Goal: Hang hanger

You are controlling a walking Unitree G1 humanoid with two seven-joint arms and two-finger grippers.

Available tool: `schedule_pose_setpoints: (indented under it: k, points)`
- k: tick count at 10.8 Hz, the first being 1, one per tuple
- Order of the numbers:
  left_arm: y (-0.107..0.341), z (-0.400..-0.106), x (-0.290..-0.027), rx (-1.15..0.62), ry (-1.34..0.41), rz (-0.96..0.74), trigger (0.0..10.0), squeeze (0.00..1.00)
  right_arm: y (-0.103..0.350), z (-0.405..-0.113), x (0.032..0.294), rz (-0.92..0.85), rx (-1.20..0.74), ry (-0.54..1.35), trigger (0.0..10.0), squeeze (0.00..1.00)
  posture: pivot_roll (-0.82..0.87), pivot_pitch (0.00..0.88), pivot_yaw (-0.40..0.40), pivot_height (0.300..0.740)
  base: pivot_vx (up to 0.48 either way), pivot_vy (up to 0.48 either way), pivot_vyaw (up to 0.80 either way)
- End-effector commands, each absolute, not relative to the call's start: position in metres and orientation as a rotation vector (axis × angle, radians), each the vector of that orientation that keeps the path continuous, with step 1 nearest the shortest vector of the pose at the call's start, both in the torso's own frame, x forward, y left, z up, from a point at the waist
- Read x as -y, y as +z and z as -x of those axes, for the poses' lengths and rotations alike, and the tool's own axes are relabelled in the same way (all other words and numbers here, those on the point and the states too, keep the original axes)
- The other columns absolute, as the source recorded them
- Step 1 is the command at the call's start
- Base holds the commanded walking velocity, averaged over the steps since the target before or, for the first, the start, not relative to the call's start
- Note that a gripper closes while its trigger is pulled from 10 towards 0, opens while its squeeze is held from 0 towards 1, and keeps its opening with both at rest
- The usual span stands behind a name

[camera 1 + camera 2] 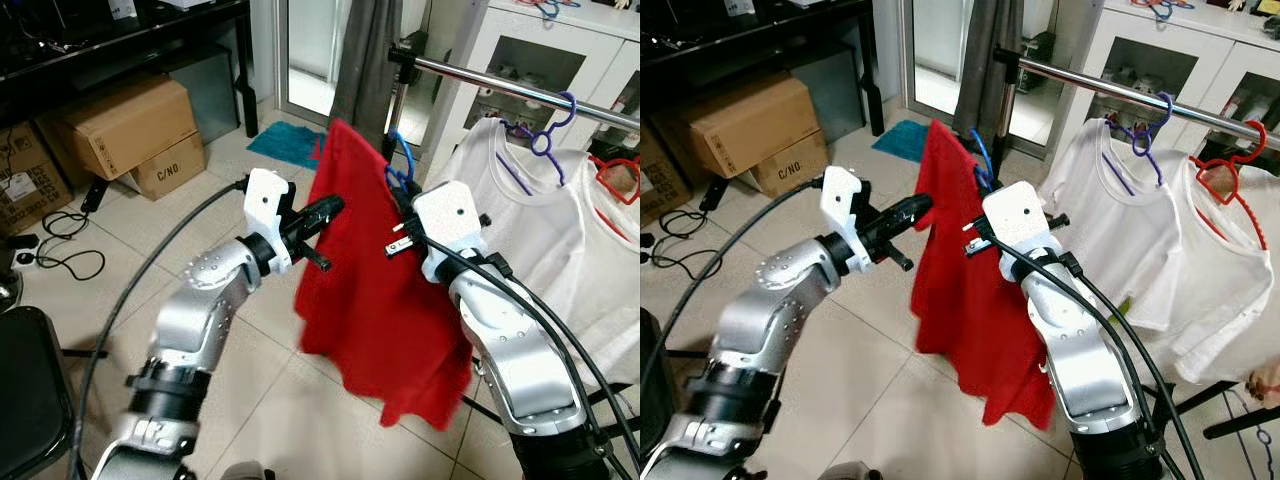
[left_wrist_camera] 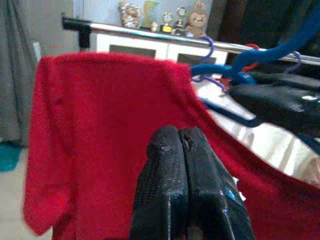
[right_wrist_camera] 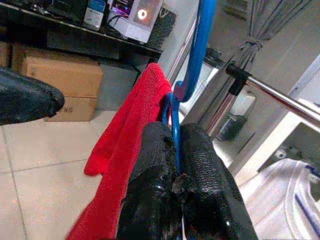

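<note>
Right gripper (image 3: pixel 176 165), jaws clamped on the blue hanger (image 3: pixel 196 60) carrying the red shirt (image 1: pixel 370 290), holds it just below the rail (image 1: pixel 520 90) for hooking. Left gripper (image 2: pixel 182 150), jaws together, is beside the shirt.

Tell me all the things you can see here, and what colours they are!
Red shirt: one, red, on the blue hanger, held up between the two arms.
Blue hanger: one, blue, pinched in the right gripper.
Rail: one, silver, upper right.
White shirts: two, white, hanging on the rail.
Purple hanger: one, purple, on the rail.
Red hanger: one, red, on the rail.
Cardboard boxes: several, brown, on the floor at left.
Cloth: one, teal, on the floor.
Cabinet: one, white, behind the rail.
Left gripper: black, shut, beside the red shirt.
Right gripper: black, shut on the blue hanger.
</note>
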State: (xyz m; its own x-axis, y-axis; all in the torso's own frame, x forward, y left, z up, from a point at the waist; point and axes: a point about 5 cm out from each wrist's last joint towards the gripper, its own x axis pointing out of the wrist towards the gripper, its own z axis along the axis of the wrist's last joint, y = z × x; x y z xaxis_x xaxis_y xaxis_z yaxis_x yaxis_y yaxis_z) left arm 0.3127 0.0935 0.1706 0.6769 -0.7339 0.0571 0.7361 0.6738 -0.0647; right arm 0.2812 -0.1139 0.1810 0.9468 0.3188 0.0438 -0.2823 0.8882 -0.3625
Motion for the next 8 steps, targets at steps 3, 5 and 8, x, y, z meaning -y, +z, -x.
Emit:
schedule_pose_setpoints:
  k: [3, 5, 8]
  points:
    - [0.181, -0.316, -0.099, 0.049, -0.78, 0.032, 10.0, 0.0, 0.194, -0.287, 0.125, 0.331, 0.154, 0.328, 0.0, 0.0, 0.03, 0.0, -0.026, 0.74, 0.0, 0.0, 0.0]
    - [0.182, -0.312, -0.068, 0.037, -0.906, 0.097, 10.0, 1.0, 0.199, -0.287, 0.116, 0.357, 0.201, 0.351, 0.0, 0.0, 0.03, 0.0, -0.027, 0.74, 0.0, 0.0, 0.0]
    - [0.172, -0.315, -0.063, -0.015, -0.909, 0.171, 10.0, 1.0, 0.205, -0.285, 0.106, 0.466, 0.275, 0.356, 0.0, 0.0, 0.02, 0.0, -0.021, 0.74, 0.0, 0.0, 0.0]
